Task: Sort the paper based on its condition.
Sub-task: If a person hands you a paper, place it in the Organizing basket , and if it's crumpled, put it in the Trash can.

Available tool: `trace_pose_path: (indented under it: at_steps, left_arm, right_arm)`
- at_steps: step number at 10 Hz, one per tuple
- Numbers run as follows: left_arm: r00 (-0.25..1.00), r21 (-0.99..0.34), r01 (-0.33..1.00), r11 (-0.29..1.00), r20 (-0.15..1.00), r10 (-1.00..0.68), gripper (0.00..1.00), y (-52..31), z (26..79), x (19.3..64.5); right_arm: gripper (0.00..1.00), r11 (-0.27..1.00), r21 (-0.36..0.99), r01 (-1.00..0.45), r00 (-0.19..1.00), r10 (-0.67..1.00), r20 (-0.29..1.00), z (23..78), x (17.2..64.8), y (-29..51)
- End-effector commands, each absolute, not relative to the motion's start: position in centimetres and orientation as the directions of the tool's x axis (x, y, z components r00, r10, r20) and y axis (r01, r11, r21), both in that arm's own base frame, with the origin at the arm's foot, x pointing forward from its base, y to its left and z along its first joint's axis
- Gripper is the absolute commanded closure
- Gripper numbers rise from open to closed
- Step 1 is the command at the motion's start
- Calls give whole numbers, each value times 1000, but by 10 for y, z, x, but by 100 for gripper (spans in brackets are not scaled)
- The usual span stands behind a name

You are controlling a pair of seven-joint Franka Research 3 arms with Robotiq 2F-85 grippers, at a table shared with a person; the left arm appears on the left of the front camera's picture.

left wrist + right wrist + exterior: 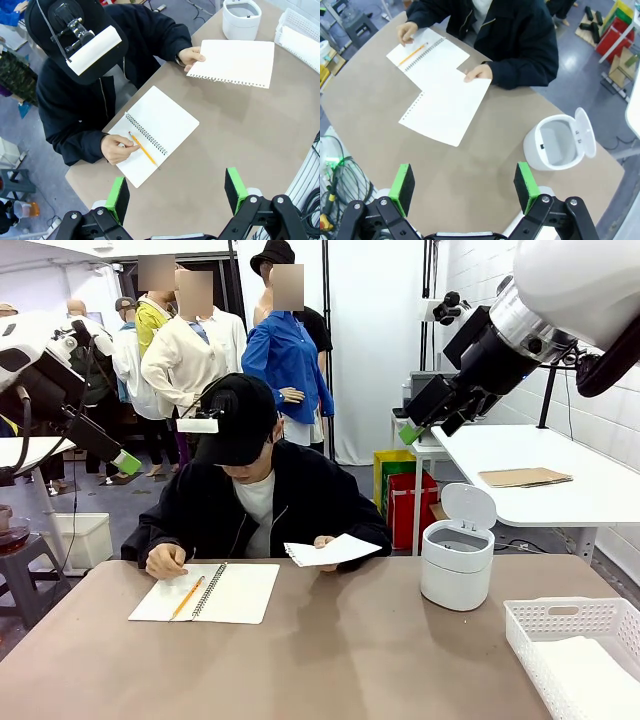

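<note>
The white basket point(556, 618) at the counter's point(350, 660) near right corner is cut off by the frame, and what lies in it is hard to make out. The paper point(447, 107), with its ragged hole edge showing, is held by the person's hand point(479, 73) at the counter's far edge and hides part of the open notebook point(427, 57) from the right wrist. The left end effector point(176, 192) and the right end effector point(463, 181) hang above the counter with jaws wide apart, holding and touching nothing.
</note>
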State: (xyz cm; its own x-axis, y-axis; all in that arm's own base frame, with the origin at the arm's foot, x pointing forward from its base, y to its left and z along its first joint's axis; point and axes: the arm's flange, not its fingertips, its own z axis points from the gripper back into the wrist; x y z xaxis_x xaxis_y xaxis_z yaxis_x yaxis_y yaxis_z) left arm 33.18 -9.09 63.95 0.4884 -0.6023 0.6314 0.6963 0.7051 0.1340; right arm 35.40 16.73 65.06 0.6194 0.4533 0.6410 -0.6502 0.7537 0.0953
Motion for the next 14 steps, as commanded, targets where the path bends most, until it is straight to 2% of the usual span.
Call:
trace_pose_path:
  at_steps: [1, 4, 7, 10, 11, 12, 13, 14]
  left_arm:
    - [494, 137, 693, 708, 626, -604, 0, -90, 640, 330]
    - [494, 137, 693, 708, 626, -604, 0, -90, 640, 330]
    - [494, 137, 693, 708, 626, -604, 0, -90, 640, 330]
    - [494, 137, 693, 708, 626, -604, 0, -90, 640, 330]
    - [494, 137, 693, 708, 626, -604, 0, -90, 640, 330]
    - [494, 137, 693, 708, 626, -604, 0, -90, 640, 330]
    - [494, 137, 693, 708, 626, -604, 0, -90, 640, 330]
    - [494, 137, 693, 708, 626, -604, 0, -90, 640, 330]
  right_arm:
    - [0, 768, 180, -614, 695, 418, 586, 637, 360, 167]
    - [0, 838, 336, -430, 874, 293, 388, 613, 383, 167]
    - [0, 855, 433, -286, 955, 220, 197, 578, 398, 188]
    - [0, 814, 552, -182, 980, 102, 172, 562, 404, 196]
    - [0, 811, 549, -201, 977, 125, 174, 558, 404, 197]
    - [0, 824, 297, -482, 846, 350, 401, 572, 393, 208]
    - [0, 818, 535, -213, 976, 149, 161, 559, 401, 195]
    - [0, 818, 535, -213, 976, 149, 161, 559, 401, 195]
